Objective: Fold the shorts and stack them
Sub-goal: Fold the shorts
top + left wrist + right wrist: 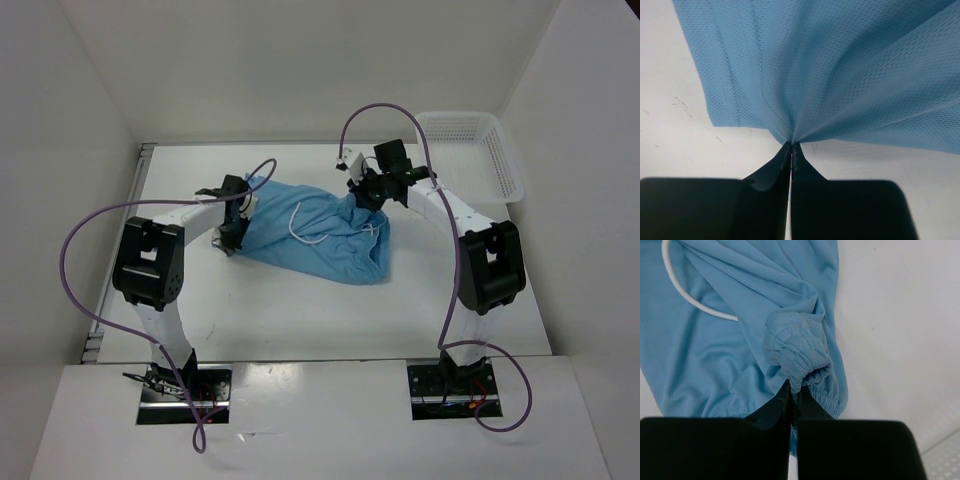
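The light sky-blue shorts (320, 235) lie spread across the middle of the table, with the thin white drawstring (303, 228) loose on top. My left gripper (238, 212) is shut on the shorts' left edge; in the left wrist view the fabric (840, 75) fans out from the closed fingertips (791, 146). My right gripper (368, 190) is shut on the gathered elastic waistband (797, 350) at the shorts' right end, bunched above the closed fingertips (794, 386). The drawstring (700, 307) also shows in the right wrist view. The cloth lies slack between both grippers.
A white plastic mesh basket (475, 150) stands at the back right corner of the table. White walls close in the table (300, 310) at the back and both sides. Purple cables loop above both arms.
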`<state>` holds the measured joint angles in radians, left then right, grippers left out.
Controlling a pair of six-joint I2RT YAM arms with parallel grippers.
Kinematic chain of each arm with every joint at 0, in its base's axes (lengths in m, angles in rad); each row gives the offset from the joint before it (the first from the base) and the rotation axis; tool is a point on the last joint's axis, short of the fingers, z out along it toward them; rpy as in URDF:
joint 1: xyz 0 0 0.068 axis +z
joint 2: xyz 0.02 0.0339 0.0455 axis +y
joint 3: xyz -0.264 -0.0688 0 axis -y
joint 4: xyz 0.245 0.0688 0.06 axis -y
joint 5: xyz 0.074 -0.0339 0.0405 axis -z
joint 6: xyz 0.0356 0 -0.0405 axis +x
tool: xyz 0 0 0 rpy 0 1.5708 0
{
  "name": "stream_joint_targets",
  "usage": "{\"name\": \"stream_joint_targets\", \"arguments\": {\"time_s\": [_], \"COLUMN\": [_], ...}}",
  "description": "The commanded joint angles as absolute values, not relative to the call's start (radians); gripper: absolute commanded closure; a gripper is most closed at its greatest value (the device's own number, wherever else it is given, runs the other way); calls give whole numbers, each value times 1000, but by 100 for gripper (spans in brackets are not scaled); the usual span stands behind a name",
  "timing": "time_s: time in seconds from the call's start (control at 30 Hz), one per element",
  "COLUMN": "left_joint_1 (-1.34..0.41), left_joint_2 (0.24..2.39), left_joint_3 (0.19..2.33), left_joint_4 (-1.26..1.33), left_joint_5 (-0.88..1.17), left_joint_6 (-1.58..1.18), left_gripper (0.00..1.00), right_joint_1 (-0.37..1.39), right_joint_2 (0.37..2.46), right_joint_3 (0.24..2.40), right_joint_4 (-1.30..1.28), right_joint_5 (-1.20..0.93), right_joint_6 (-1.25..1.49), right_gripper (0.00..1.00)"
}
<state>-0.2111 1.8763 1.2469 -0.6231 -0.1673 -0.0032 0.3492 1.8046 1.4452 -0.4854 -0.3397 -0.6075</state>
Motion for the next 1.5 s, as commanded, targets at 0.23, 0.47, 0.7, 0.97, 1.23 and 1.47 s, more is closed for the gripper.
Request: {"name": "stream_joint_targets", "arguments": {"time_s": [0.23, 0.47, 0.7, 0.97, 1.23, 1.47], "left_joint_1": [-121, -32, -3, 6, -12, -23], "left_joint_2": [1844, 1977, 1956, 1896, 1876, 1865], "left_joint_3": [1526, 1839, 1814, 1667, 1466, 1443], "left_joint_4": [-690, -652, -661, -640, -591, -600], "left_joint_5": [-189, -189, -115, -91, -123, -114], "left_joint_6": [0, 0, 0, 0, 0, 0], "left_gripper": [100, 100, 100, 100, 100, 100], "right_joint_1": [347, 288, 265, 297, 486, 486], "right_joint_2": [1749, 1730, 1668, 1516, 1256, 1227], "right_joint_3": [1488, 1542, 1508, 1432, 895, 729], "right_joint_4": [-425, -391, -361, -422, -366, -342], "right_joint_5": [-293, -273, -311, -463, -402, -339], "right_joint_6": [-606, -644, -675, -803, -1090, -1241], "right_gripper": [100, 100, 100, 100, 100, 100]}}
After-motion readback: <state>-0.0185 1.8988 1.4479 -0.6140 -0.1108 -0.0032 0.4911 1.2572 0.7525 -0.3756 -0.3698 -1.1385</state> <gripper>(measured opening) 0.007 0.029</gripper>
